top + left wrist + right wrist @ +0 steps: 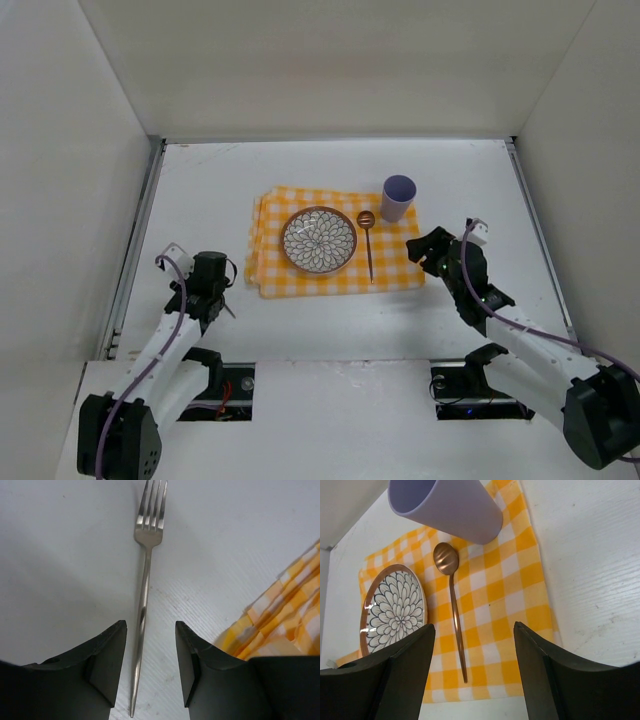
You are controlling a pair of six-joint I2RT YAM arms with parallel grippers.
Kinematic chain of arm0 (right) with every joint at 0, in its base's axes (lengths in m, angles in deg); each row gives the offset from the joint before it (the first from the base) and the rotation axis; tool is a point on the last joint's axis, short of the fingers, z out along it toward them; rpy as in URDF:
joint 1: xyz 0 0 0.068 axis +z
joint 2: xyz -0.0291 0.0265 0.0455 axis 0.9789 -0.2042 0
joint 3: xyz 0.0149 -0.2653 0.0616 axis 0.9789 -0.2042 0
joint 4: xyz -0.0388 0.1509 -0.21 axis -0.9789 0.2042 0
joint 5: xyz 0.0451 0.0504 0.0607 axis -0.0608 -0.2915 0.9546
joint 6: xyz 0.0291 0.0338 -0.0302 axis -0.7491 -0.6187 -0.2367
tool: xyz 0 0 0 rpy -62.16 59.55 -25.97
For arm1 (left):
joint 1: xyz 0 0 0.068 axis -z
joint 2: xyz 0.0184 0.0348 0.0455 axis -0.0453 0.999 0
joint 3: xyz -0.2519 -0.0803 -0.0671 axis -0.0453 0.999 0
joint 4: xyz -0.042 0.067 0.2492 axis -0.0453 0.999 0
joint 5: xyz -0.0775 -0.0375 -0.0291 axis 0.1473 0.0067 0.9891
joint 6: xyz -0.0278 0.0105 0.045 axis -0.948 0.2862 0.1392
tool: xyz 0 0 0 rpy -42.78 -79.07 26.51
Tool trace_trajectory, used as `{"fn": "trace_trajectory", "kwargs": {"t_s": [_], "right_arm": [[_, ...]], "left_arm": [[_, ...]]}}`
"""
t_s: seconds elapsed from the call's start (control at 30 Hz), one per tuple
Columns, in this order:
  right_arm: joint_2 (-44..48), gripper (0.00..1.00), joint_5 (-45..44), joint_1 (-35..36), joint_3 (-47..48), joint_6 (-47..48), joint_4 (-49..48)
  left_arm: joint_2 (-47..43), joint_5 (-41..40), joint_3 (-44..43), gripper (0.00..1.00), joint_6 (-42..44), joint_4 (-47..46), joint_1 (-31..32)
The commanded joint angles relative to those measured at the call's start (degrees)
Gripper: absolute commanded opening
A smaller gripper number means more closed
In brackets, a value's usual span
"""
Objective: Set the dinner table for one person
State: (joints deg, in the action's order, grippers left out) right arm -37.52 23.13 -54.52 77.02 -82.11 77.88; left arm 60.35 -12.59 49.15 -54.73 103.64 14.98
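A silver fork (145,565) lies on the white dinner table (200,190), left of the yellow checked cloth (335,275). My left gripper (150,625) is open and low over the fork, with the handle between its jaws and touching neither. In the top view this gripper (215,298) hides most of the fork. On the cloth are a flower-patterned plate (318,240), a copper spoon (368,245) to its right and a lilac cup (398,198) at the far right corner. My right gripper (437,248) is open and empty above the cloth's right edge (530,580).
Metal rails (135,250) run along the table's left and right sides, and white walls enclose it. The cloth's folded left edge (280,615) lies just right of my left gripper. The spoon (454,605) and cup (445,505) lie ahead of my right gripper (474,625).
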Motion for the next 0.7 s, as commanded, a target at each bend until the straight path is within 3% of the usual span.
{"fn": "trace_trajectory", "kwargs": {"t_s": [0.0, 0.67], "right_arm": [[-0.2, 0.70, 1.2, 0.5, 1.0, 0.2, -3.8], [0.9, 0.71, 1.2, 0.9, 0.7, 0.2, -4.0]], "left_arm": [[3.0, 2.5, 0.9, 0.40, 0.1, -1.8, -0.5], [9.4, 3.8, 3.6, 0.23, -0.1, -6.8, -0.6]]}}
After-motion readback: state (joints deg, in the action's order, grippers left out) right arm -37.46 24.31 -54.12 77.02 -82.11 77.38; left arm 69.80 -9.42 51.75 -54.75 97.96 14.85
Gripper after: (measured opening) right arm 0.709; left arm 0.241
